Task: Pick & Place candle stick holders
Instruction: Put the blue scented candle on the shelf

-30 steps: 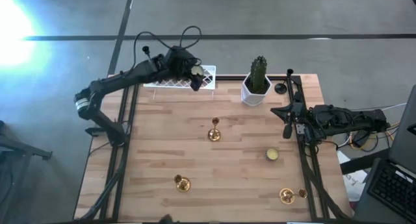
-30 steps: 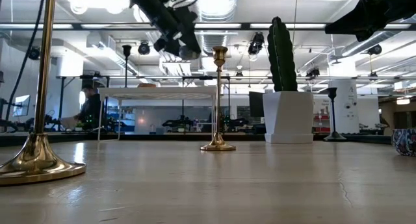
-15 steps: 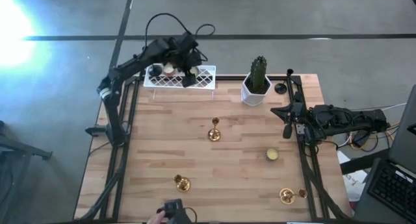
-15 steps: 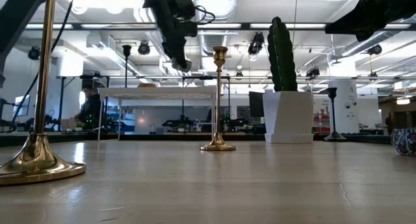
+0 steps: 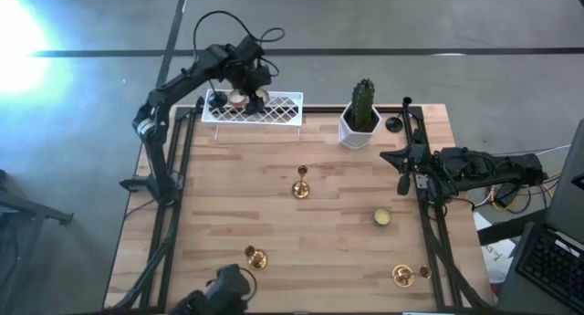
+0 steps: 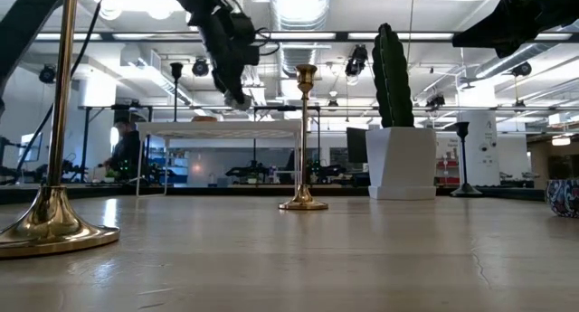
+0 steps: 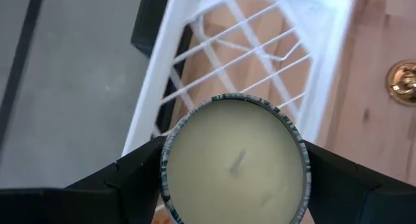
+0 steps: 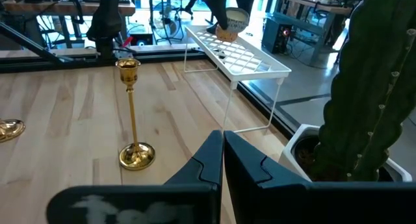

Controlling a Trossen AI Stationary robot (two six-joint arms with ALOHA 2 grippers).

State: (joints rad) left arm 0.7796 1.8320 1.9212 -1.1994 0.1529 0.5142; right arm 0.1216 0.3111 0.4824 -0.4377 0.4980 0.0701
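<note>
My left gripper is shut on a low round cup filled with cream wax, just above the white lattice tray at the table's far left; it also shows in the low view. Another small holder lies on the tray beside it. One gold stemmed holder stands mid-table, one near the front, one stands at the front right. A cream cup sits on the right. A black holder stands at the far right. My right gripper is shut and empty at the right edge. My left gripper pinches the cup between its two fingers, one on each opposite side of the round wall. The fingers point down from above. The cup sits level, its open top up, lifted clear above the tray.
A white pot with a green cactus stands at the far edge, right of the tray. A person's hand with a dark object reaches in at the near edge, close to the front gold holder.
My left gripper has carried the cup from the tray's right end toward the table's left, along over the tray, and has come down a little. A hand with a dark object has come in at the near edge.
</note>
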